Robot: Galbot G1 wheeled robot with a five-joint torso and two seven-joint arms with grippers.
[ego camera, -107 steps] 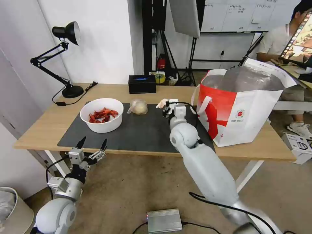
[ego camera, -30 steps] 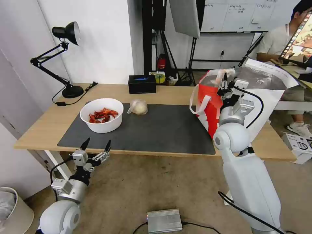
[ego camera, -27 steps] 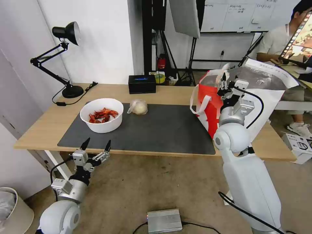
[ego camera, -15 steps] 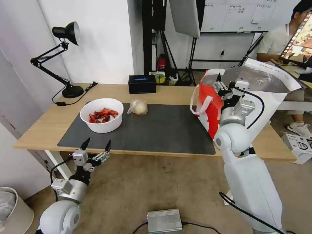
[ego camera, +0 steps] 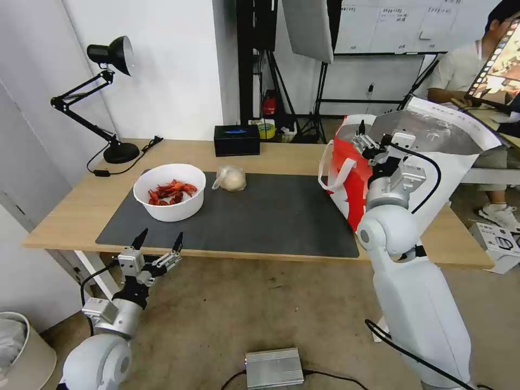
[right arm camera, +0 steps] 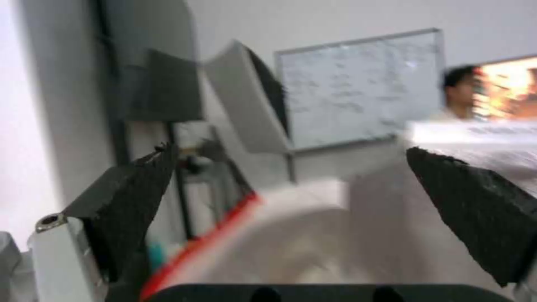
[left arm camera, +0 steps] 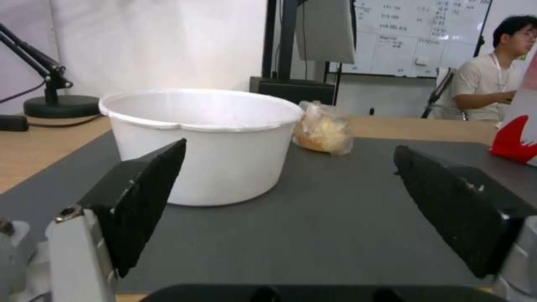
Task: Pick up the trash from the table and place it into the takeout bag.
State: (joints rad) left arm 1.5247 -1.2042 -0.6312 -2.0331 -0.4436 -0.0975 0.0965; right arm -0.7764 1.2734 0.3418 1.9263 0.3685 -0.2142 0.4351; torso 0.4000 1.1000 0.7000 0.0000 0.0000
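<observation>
The trash on the table [ego camera: 81,206] is a white bowl of red crayfish shells [ego camera: 169,192] on the left of the dark grey mat [ego camera: 271,216], and a clear baggie with a beige lump [ego camera: 231,177] just behind it to the right. In the left wrist view the bowl [left arm camera: 204,142] and baggie [left arm camera: 324,133] stand ahead of my left gripper [left arm camera: 289,149]. That left gripper [ego camera: 160,239] hangs open above the table's front edge. My right gripper [ego camera: 374,136] is open and empty over the near rim of the takeout bag [ego camera: 444,173]. The bag's blurred white rim [right arm camera: 291,235] lies beneath the right gripper [right arm camera: 286,153].
A black box [ego camera: 236,140] sits at the table's back edge, and a black desk lamp [ego camera: 114,97] stands at the back left corner. On the floor are a metal box [ego camera: 273,367] and a bin [ego camera: 21,346] at the lower left.
The right gripper carried a white wad from the mat up over the bag, then opened; the wad is gone from its fingers. The left gripper shifted slightly.
</observation>
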